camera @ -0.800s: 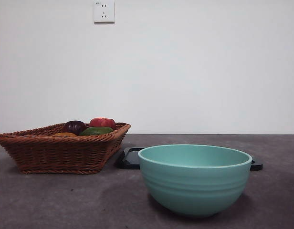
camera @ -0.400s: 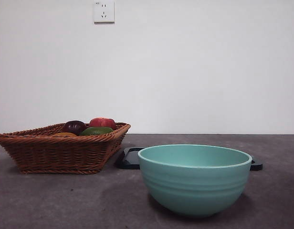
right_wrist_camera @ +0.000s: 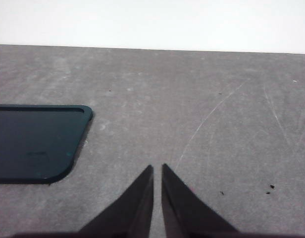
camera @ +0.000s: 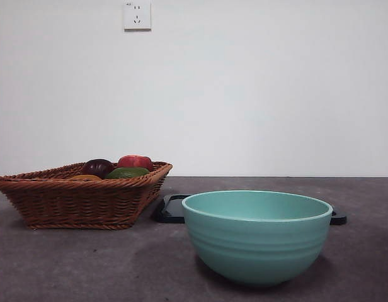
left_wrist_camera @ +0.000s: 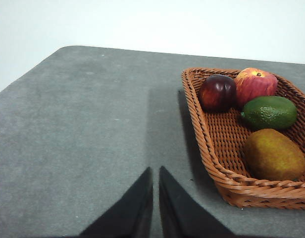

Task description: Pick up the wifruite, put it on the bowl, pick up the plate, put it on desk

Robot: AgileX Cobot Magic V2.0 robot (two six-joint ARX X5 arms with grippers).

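1. 1 surface — dark grey, mottled, carrying everything.
2. 1 bowl, teal-green with faint ribbed bands, stands upright nearest the front camera; nothing shows above its rim.
3. 1 brown wicker basket sits to the left of the bowl in the front view, apart from it, holding 4 fruits.
4. 1 dark flat plate with rounded corners lies on the surface behind the bowl and just beside the basket; its bare top shows in the right wrist view.
5. 2 pincers: the left pincer hangs over bare surface beside the basket, jaws nearly together with only a thin slit between them, gripping nothing; the right pincer hangs over bare surface near the plate's corner, jaws likewise almost closed and gripping nothing.
6. The 4 fruits — 1 tan wifruite at the basket's near end, touching 1 green fruit; beyond lie 1 red fruit and 1 dark purple fruit, side by side.
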